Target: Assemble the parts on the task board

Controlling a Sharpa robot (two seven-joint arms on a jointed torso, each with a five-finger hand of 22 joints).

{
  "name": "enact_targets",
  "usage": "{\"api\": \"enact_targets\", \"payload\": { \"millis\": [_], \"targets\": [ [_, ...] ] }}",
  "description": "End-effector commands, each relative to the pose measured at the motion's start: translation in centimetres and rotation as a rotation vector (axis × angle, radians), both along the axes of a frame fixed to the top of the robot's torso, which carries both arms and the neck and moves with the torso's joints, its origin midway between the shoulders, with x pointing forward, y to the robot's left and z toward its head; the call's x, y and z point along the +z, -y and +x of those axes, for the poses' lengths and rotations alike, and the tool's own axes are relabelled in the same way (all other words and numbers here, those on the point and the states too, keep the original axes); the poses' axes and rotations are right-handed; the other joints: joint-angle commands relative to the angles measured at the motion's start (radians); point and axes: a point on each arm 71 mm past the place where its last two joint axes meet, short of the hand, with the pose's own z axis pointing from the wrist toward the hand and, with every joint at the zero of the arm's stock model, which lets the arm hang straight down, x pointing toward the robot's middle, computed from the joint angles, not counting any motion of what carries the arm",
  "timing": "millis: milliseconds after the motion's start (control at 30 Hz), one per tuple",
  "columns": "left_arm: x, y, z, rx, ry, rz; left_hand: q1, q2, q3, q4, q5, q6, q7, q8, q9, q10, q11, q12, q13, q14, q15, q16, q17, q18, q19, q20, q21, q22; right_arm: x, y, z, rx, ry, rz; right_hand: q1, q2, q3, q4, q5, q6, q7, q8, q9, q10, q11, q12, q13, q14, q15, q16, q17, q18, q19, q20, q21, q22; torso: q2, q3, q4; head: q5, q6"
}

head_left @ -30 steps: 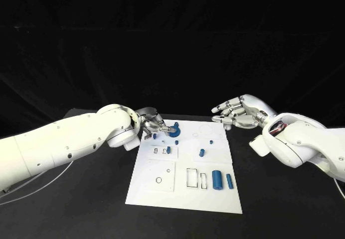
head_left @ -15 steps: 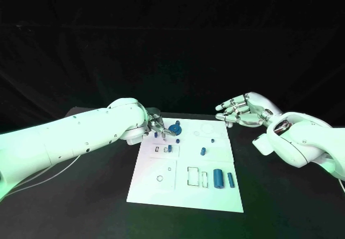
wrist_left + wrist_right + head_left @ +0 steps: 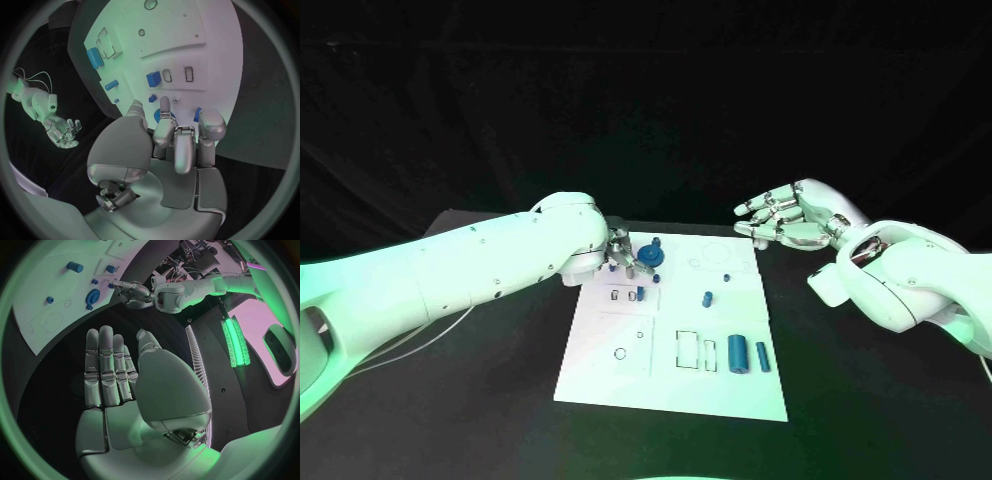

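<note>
On the black table (image 3: 473,400) lies the board (image 3: 668,385), a white plate between the two arms; judged rigid and flat, it should stay put under light pressure. The left hand (image 3: 620,256) is at the board's far left corner, fingers pointing down just left and nearside of a round blue disc (image 3: 651,260); whether it touches the disc cannot be told. The right hand (image 3: 790,222) hovers off the board's far right corner, fingers spread, holding nothing, well apart from every part. The largest loose parts, two blue cylinders (image 3: 736,355), lie near the board's near right edge, far from both hands. A small blue peg (image 3: 707,298) lies mid-board; a blue block (image 3: 638,294) sits just nearside of the left hand. All parts appear to be light, stiff, smooth plastic: likely slippery, so pinch each across its sides, cylinders at mid-length.
</note>
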Motion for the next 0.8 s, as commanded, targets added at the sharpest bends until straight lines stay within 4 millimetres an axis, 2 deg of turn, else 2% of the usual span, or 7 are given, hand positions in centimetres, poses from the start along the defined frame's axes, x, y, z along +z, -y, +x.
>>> {"api": "enact_targets", "payload": {
  "millis": [33, 167, 433, 667, 800],
  "targets": [
    [-0.2, 0.3, -0.1, -0.023, -0.024, 0.046, 0.007, 0.001, 0.01, 0.001, 0.003, -0.01, 0.0, 0.005, 0.004, -0.003, 0.001, -0.004, -0.004, 0.058, -0.006, -0.009, 0.127, -0.017, 0.003, 0.001, 0.006, -0.001, 0.1, -0.1, -0.1, 0.006, 0.022, -0.006, 0.001, -0.009, -0.003, 0.004, 0.006, -0.001, 0.007, 0.004, -0.001, -0.002, 0.004, -0.006, -0.002, -0.004, 0.006, -0.007, -0.001, 0.004, 0.002, 0.006, -0.007, -0.002, 0.0, 0.001, 0.0015, -0.001, -0.004],
    [-0.4, 0.6, 0.0, -0.031, -0.032, 0.051, 0.006, 0.005, 0.014, 0.001, 0.002, -0.012, 0.001, 0.004, 0.007, -0.005, 0.002, -0.006, -0.006, 0.057, -0.005, -0.012, 0.123, -0.016, 0.002, 0.001, 0.006, -0.001, 0.1, -0.2, 0.0, 0.005, 0.022, -0.006, 0.001, -0.009, -0.003, 0.005, 0.014, -0.001, 0.007, 0.005, -0.002, -0.002, 0.005, -0.006, -0.006, -0.005, 0.007, -0.009, -0.001, 0.004, 0.002, 0.006, -0.01, -0.004, 0.003, 0.0015, 0.0, 0.0, -0.008],
    [-0.8, 0.8, -0.1, -0.037, -0.062, 0.044, 0.002, 0.013, 0.02, 0.0, 0.0, -0.048, 0.016, -0.017, 0.021, -0.064, 0.016, -0.086, -0.089, 0.057, 0.005, -0.013, 0.123, -0.014, -0.01, 0.006, 0.002, -0.011, 0.1, -0.2, 0.0, 0.004, 0.024, -0.011, 0.001, -0.01, -0.003, 0.005, 0.02, -0.002, 0.008, 0.005, -0.002, -0.004, 0.005, -0.007, -0.011, -0.006, 0.007, -0.012, -0.001, 0.004, 0.001, 0.007, -0.012, -0.007, 0.005, 0.001, -0.001, 0.002, -0.01],
    [-1.1, 1.0, -0.2, -0.053, -0.093, 0.051, 0.013, 0.018, 0.024, -0.001, 0.0, -0.066, 0.025, -0.031, 0.033, -0.096, 0.025, -0.124, -0.126, 0.078, 0.013, 0.026, 0.185, -0.024, 0.02, 0.011, 0.028, 0.042, 0.1, -0.3, 0.0, 0.005, 0.022, -0.013, 0.001, -0.01, -0.004, 0.005, 0.021, -0.002, 0.008, 0.006, -0.002, -0.004, 0.006, -0.007, -0.012, -0.006, 0.007, -0.012, -0.001, 0.004, 0.001, 0.007, -0.013, -0.007, 0.005, 0.0016, -0.0005, 0.003, -0.013],
    [-1.4, 1.1, -0.3, -0.06, -0.109, 0.053, 0.019, 0.019, 0.026, -0.001, 0.0, -0.075, 0.03, -0.038, 0.037, -0.113, 0.029, -0.143, -0.144, 0.079, 0.016, 0.029, 0.19, -0.024, 0.022, 0.013, 0.033, 0.048, 0.1, -0.3, 0.0, 0.006, 0.02, -0.013, 0.002, -0.009, -0.003, 0.005, 0.023, -0.001, 0.007, 0.007, -0.002, -0.004, 0.005, -0.007, -0.014, -0.007, 0.007, -0.014, -0.002, 0.004, 0.001, 0.007, -0.015, -0.009, 0.005, 0.002, -0.0015, 0.004, -0.015]
  ]
}}
